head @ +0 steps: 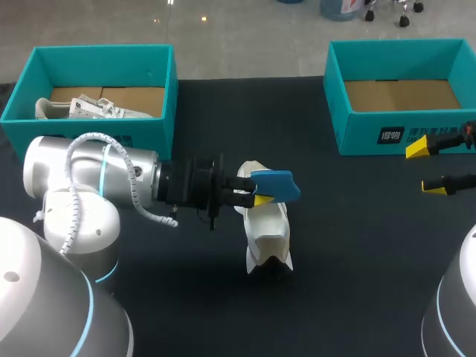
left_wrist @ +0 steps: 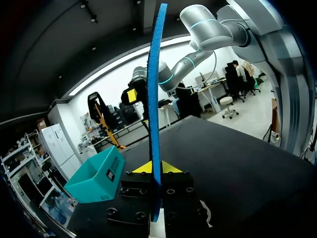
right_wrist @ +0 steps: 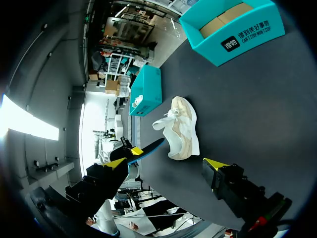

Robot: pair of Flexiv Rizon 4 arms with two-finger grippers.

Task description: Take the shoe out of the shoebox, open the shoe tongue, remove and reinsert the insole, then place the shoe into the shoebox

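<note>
The white shoe (head: pixel 269 232) stands on the black table just under my left gripper (head: pixel 251 196). That gripper is shut on the blue insole (head: pixel 277 185), held clear above the shoe's opening. In the left wrist view the insole (left_wrist: pixel 154 114) stands edge-on between the yellow tips of the left gripper (left_wrist: pixel 154 167). My right gripper (head: pixel 428 167) hangs open at the table's right edge, in front of the right shoebox (head: pixel 336 111). From the right wrist, the shoe (right_wrist: pixel 184 130) and insole (right_wrist: pixel 150 147) lie ahead of the open right gripper (right_wrist: pixel 166 166).
The left teal shoebox (head: pixel 172 82) at the back left holds another white shoe (head: pixel 85 108). The right shoebox (right_wrist: pixel 233 37) shows only its cardboard floor. It also appears beyond the left gripper as a teal box (left_wrist: pixel 96 176).
</note>
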